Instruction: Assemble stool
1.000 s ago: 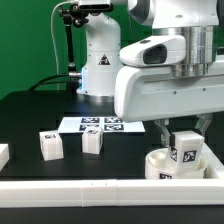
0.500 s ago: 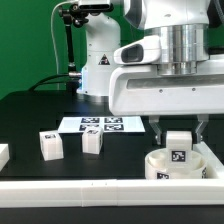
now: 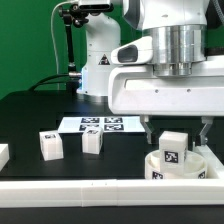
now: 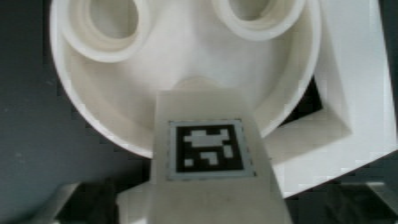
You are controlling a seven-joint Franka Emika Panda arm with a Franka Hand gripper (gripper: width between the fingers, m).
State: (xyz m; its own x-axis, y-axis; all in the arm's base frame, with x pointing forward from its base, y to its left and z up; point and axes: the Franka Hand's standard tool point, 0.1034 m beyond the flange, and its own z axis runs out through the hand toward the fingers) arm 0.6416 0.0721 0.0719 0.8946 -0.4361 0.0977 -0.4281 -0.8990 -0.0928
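STOOL TAKES SHAPE: My arm [image 3: 165,70] hung over the black worktop [image 3: 30,120], its wrist pointing straight down. The round seat [image 3: 200,168] lay directly beneath my pincer [image 3: 176,134], with its sockets facing up. One leg [image 3: 173,148] rose from the seat between my fingers [image 3: 148,128], its tag turned toward the exterior camera, and it appeared to lean a little. The pincer was spread wide and gripped nothing, and both fingers stood clear of the leg's sides. From the wrist, the leg [image 4: 214,150] filled the near view against the seat's rim [image 4: 89,110], but I could not tell whether it sat fully home in its socket. In my judgement the step called for a straight lift away without brushing the leg, then a check that it stood square before I fetched another. A second leg [image 3: 92,141] and a third leg [image 3: 50,144] waited well off to one side of the pincer, just in front of the marker board [image 3: 100,124].
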